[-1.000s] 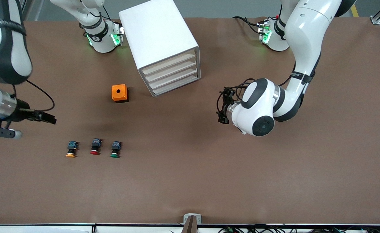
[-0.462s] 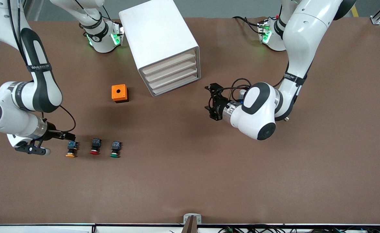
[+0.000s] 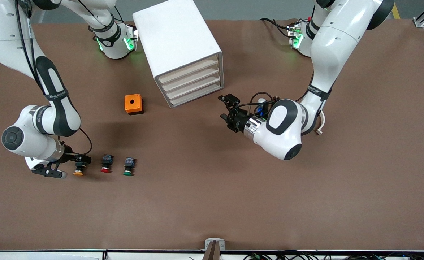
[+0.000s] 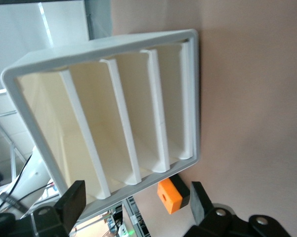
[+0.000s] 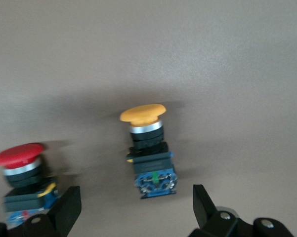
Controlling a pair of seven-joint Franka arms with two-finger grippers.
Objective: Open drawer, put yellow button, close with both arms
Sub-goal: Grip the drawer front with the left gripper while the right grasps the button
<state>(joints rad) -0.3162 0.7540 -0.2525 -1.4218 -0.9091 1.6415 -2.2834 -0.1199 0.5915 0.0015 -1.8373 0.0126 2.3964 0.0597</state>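
The white cabinet (image 3: 177,43) stands near the robots' bases with all four drawers shut; the uppermost drawer (image 3: 188,68) also shows in the left wrist view (image 4: 47,128). The yellow button (image 3: 78,173) lies on the table toward the right arm's end, first in a row of three. My right gripper (image 3: 81,161) is open, low over the button's rear block; in the right wrist view the button (image 5: 147,148) lies between and just ahead of the fingers (image 5: 202,205). My left gripper (image 3: 224,107) is open and empty, facing the drawer fronts, apart from them.
A red button (image 3: 106,164) and a green button (image 3: 128,168) lie beside the yellow one; the red one (image 5: 21,170) is close to my right gripper's finger. An orange cube with a hole (image 3: 133,104) sits beside the cabinet and shows in the left wrist view (image 4: 170,195).
My right arm has swung in and come down over the yellow button. My left arm has moved toward the cabinet's drawer fronts. The buttons and drawers have not moved.
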